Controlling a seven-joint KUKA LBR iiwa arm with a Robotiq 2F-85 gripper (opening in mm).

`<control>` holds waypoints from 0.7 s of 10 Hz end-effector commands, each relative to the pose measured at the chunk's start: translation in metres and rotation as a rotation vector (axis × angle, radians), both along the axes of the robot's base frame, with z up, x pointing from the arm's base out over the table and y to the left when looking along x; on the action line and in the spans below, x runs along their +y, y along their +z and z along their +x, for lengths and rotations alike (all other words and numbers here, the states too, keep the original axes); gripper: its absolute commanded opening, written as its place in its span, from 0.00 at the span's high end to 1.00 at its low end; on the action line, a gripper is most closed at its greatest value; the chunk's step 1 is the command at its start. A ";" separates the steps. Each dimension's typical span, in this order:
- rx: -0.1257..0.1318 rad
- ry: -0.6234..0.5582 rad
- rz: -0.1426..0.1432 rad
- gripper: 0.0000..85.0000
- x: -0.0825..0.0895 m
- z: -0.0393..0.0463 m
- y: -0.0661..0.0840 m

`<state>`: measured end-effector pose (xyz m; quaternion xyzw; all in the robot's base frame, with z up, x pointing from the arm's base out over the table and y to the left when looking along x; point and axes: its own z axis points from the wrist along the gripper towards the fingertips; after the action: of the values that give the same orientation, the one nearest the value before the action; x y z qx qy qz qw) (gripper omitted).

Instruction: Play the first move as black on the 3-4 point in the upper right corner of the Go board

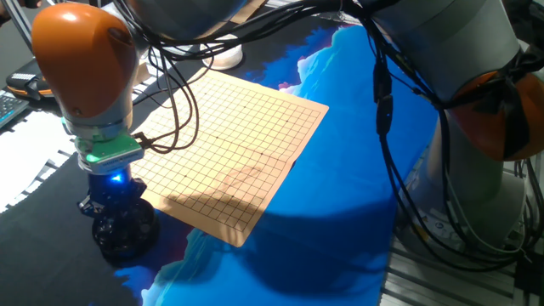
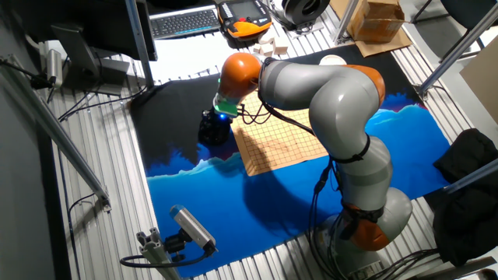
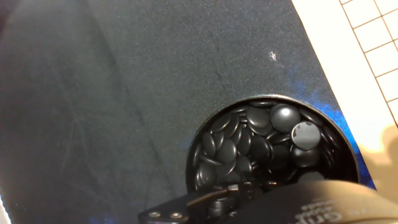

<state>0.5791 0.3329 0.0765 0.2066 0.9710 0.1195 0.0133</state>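
The gripper (image 1: 115, 204) hangs right over the round black bowl (image 3: 339, 134) to fetch a black stone (image 3: 285, 117); whether its fingers are spread, I cannot tell. Beyond, the Go board (image 1: 229, 149) lies bare, awaiting it.

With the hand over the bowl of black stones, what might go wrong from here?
1. The stones lie heaped and overlapping in the bowl, so the fingers may pinch two, or let one slip.
2. The gripper is low over the bowl, so it might push or tip it.
3. The board lies right beside the bowl; a bump could shift the board.
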 end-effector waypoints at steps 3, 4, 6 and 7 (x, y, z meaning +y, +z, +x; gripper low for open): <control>-0.007 -0.014 -0.013 0.60 0.000 0.0013 0.000; -0.007 -0.014 -0.015 0.60 0.000 0.0026 -0.001; -0.009 -0.012 -0.011 0.60 0.001 0.0048 -0.004; -0.009 -0.012 -0.006 0.60 0.001 0.0052 -0.006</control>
<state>0.5843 0.3343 0.0706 0.2122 0.9699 0.1176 0.0191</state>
